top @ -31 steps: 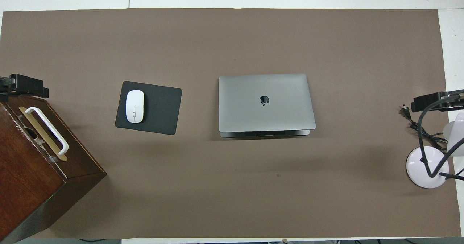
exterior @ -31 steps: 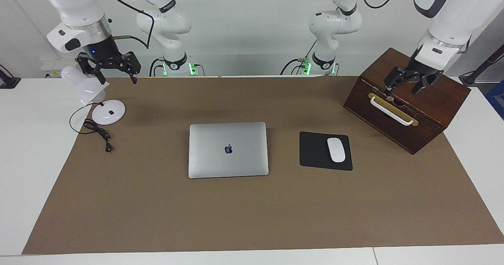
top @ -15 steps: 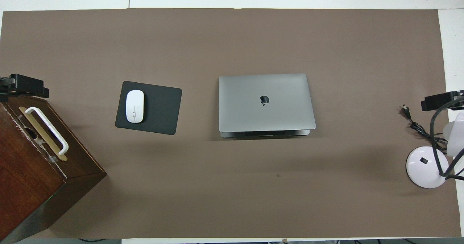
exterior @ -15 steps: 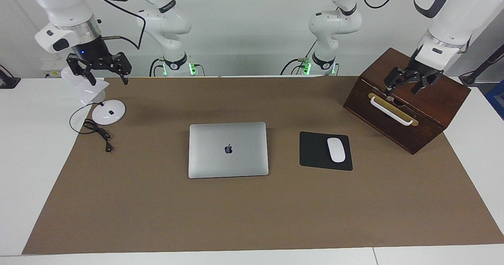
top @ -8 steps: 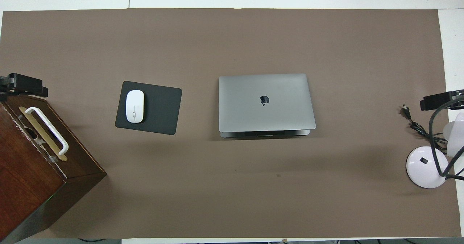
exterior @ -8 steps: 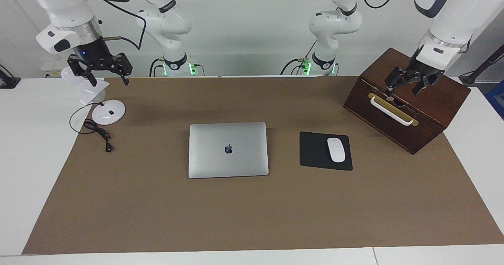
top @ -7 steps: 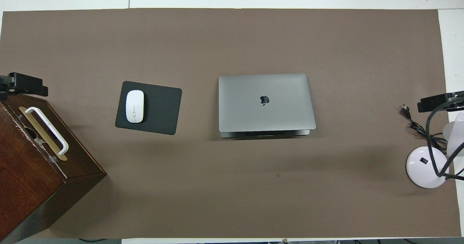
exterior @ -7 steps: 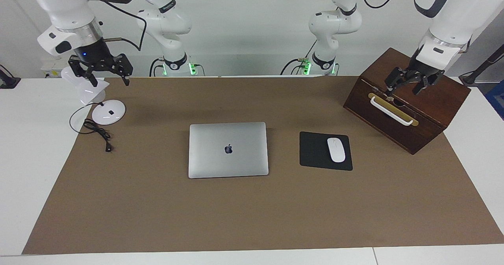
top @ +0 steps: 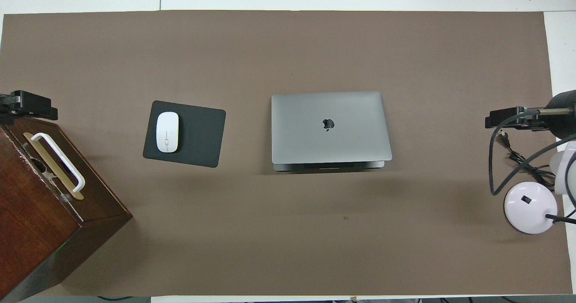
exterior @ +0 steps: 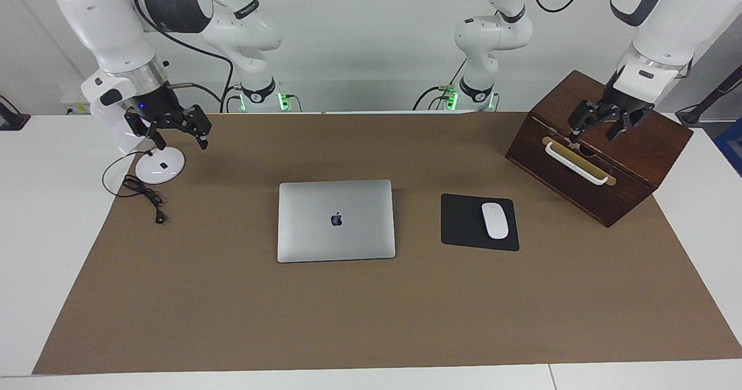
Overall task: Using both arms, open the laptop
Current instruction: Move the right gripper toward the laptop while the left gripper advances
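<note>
White table [exterior: 46, 251] w/ a big brown mat [exterior: 371, 314] over most of it. On the mat: shut laptop [exterior: 336, 220] mid-table, logo up; black pad [exterior: 479, 222] beside it toward the left arm's end, white mouse [exterior: 494, 220] on the pad. Wooden box [exterior: 600, 146] at that end, set at an angle. At the right arm's end a lamp [exterior: 157, 164], base on the mat's edge, its cord [exterior: 145, 196] beside it.

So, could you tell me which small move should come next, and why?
Probably bring the right gripper over to the closed laptop. The laptop lies flat and untouched mid-mat, while that gripper hangs open over the desk lamp and the left gripper hangs over the wooden box.
</note>
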Controlling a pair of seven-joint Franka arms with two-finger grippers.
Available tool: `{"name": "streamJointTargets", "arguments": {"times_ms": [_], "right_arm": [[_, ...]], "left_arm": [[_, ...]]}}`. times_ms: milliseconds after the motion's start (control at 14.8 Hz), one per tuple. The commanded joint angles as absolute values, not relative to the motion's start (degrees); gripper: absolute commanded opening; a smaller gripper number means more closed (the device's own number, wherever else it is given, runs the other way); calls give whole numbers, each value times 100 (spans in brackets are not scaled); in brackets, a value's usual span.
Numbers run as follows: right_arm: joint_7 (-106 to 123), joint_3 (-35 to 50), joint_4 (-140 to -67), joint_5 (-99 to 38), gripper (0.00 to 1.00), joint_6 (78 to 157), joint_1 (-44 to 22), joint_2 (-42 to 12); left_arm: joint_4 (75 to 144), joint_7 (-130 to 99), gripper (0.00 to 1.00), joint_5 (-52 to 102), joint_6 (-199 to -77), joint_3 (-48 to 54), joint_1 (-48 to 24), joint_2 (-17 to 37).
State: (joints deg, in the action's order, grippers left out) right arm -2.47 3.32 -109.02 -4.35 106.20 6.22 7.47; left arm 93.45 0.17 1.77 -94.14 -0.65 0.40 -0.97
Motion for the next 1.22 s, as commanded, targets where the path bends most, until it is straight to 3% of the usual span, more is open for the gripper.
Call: {"name": "streamJointTargets", "arguments": {"times_ms": [0,339,542,746,881,1085,1153], "right_arm": [[-1008,387,-11241,-589,100,10916,406,1011],[-2372,387,-11416,-598,100,11284,-201,1028],[-2689,387,-11854,-729,100,11810,-570,1212],[-2698,387,-12935,-773,100,13267,-886,1695],[-2690,387,-13165,-773,100,13665,-984,1827],[-2654,395,-14060,-773,100,15183,-1178,2222],[-2654,396,-14167,-773,100,15370,-1186,2319]], "left_arm": [[9492,-44,0,193,-9510,-35,88,-211],[9614,-53,0,237,-9623,-26,88,-263],[10141,-26,0,368,-10018,-26,62,-483],[10799,-26,0,413,-10641,9,-26,-746],[11318,-35,0,413,-11089,9,-184,-974],[12135,-18,0,413,-11828,9,-404,-1326],[12312,-9,0,413,-12013,9,-456,-1405]]}}
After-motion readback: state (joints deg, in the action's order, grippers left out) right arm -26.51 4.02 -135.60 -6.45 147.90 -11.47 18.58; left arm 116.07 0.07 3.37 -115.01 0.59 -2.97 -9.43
